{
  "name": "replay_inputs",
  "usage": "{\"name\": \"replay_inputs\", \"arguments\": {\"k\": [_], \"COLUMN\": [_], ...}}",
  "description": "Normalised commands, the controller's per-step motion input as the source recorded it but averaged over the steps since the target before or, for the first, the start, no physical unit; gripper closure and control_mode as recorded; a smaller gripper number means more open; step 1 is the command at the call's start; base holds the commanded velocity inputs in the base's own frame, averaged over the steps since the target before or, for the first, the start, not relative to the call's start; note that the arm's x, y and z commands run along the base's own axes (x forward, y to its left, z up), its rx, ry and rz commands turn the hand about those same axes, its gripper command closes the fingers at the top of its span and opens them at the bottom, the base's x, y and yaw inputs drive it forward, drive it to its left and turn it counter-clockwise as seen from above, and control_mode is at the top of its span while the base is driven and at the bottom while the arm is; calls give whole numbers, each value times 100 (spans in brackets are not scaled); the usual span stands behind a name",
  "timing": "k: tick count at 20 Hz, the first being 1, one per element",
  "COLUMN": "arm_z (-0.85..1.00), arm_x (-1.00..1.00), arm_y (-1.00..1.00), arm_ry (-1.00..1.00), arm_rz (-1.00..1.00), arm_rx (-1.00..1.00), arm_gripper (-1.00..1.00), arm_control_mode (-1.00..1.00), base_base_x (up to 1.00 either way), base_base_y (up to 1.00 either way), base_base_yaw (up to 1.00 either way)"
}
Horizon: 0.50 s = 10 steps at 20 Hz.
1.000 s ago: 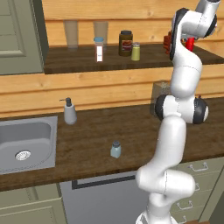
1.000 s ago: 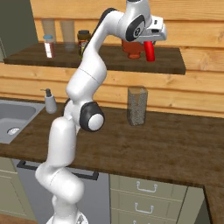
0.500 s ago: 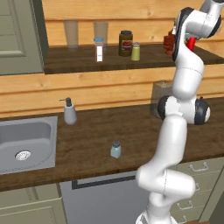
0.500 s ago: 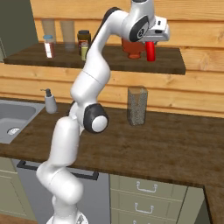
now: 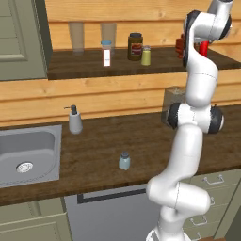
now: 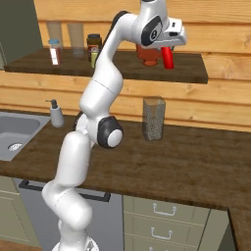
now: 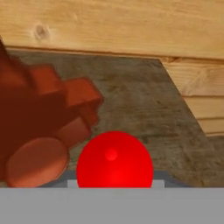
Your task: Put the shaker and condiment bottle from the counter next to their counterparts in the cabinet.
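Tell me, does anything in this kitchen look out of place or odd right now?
One thing: a small pale shaker stands alone in the middle of the dark counter, far from the other jars up on the shelf. Otherwise nothing is spilled or tipped. The gripper holds a red bottle upright over the shelf, beside an orange-red pot.

Shaker (image 5: 124, 161) on counter (image 5: 155, 141), right of sink (image 5: 28, 153)

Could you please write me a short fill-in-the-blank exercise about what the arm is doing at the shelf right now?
1. The gripper is shut on the ____ condiment bottle.
2. The shaker stands on the ____.
3. The brown sauce bottle stands in the ____.

Missing words: red; counter; cabinet
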Motion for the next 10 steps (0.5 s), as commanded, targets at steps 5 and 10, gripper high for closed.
{"name": "replay_inputs", "arguments": {"k": [5,10], "arm_z": [25,29], "arm_x": [2,0], "arm_y": [-28,-42], "arm_ry": [12,10], "arm_rz": [0,0], "arm_rx": [16,23], "arm_gripper": [100,100], "arm_control_mode": [-100,-100], "base_base_x": [0,0], "base_base_y": [0,0], "base_base_yaw": [0,0]}}
